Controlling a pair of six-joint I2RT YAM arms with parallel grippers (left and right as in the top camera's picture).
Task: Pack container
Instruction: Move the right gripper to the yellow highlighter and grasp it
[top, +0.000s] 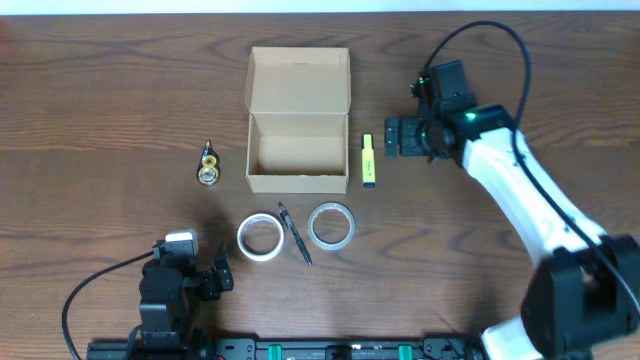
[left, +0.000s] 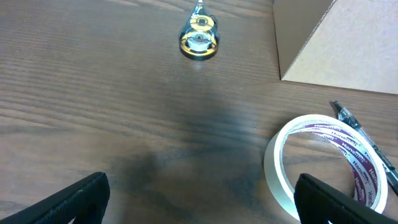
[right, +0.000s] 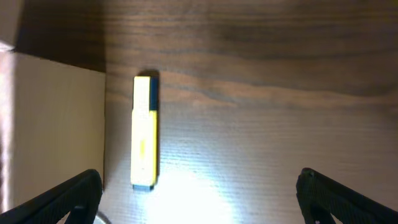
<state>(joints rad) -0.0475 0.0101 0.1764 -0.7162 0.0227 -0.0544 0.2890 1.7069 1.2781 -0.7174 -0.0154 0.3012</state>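
The container (top: 297, 178) is an open tan cardboard box with its flap lid (top: 299, 79) folded back; its inside is empty. Its wall also shows in the left wrist view (left: 342, 43) and the right wrist view (right: 50, 124). A yellow highlighter (top: 368, 161) lies just right of the box, also seen in the right wrist view (right: 143, 132). My right gripper (top: 400, 137) is open above the table, right of the highlighter. My left gripper (top: 222, 275) is open and empty near the front edge, left of a tape roll (top: 260, 237), which also shows in the left wrist view (left: 323, 165).
A second tape roll (top: 331, 224) and a black pen (top: 295, 233) lie in front of the box. A small gold and black tape dispenser (top: 208, 165) sits left of the box, also in the left wrist view (left: 199, 38).
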